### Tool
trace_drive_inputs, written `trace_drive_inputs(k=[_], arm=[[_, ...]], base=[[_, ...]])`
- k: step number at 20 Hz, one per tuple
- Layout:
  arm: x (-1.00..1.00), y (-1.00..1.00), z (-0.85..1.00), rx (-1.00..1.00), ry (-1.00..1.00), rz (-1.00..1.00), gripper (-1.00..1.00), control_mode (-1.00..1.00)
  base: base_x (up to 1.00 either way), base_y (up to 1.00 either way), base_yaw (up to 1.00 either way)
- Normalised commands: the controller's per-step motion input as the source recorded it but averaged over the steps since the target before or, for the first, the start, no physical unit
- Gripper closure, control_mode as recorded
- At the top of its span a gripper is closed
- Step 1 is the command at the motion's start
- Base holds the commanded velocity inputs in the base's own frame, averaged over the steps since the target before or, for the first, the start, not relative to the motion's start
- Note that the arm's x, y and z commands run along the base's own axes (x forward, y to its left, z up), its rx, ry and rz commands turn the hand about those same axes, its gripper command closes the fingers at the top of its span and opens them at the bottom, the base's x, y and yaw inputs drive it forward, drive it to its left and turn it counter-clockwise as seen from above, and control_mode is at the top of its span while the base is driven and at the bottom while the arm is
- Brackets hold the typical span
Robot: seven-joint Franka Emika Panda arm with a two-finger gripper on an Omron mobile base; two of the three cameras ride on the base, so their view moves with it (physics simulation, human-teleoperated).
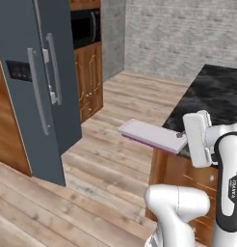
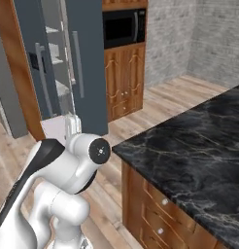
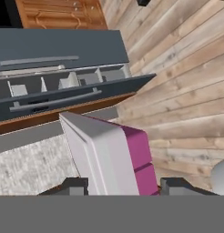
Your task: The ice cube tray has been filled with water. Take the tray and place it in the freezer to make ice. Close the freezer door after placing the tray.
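Ice cube tray gripped and held in the air before the freezer.

The gripper [image 1: 184, 137], at centre right of the left base view, is closed on one end of the ice cube tray [image 1: 151, 135], held level above the wooden floor [image 1: 115, 159]. At upper left the freezer [image 1: 60, 72] is seen, its freezer door [image 1: 24, 91] ajar. A black counter [image 1: 212, 96] lies at right.
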Motion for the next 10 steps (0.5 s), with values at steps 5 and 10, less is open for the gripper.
trace_drive_inputs(k=[5,10], arm=[[0.0,0.0,0.0,0.0,0.0,0.0,1.0,1.0],[0.0,0.0,0.0,0.0,0.0,0.0,1.0,1.0]], base=[[0.33,0.6,-0.32],[0.26,0.68,-0.31]])
